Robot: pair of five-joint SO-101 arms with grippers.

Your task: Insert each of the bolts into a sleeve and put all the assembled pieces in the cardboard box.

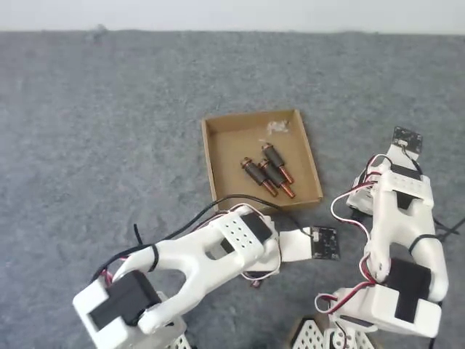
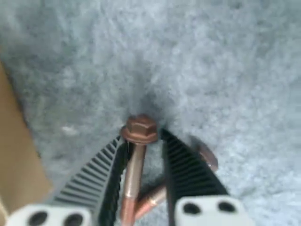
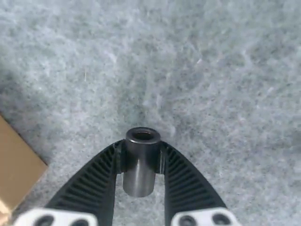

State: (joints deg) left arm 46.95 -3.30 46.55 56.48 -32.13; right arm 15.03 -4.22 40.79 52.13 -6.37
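Just beside the cardboard box point(image 1: 212, 156) on the grey desk point(image 1: 109, 109), the left end effector point(image 2: 141, 140) is closing on a copper bolt point(image 2: 133, 174), a second bolt point(image 2: 151, 199) lying under it. The right end effector point(image 3: 141, 147) pinches a black sleeve point(image 3: 139, 175), and three assembled pieces point(image 1: 272, 173) lie inside the box.

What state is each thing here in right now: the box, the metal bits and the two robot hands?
left hand: closing on the first bolt
right hand: shut on the sleeve
first bolt: bare, not yet in a sleeve
sleeve: empty, bore open
second bolt: lying loose on the carpet by the left hand
cardboard box: open-topped
assembled pieces: three, lying in the box
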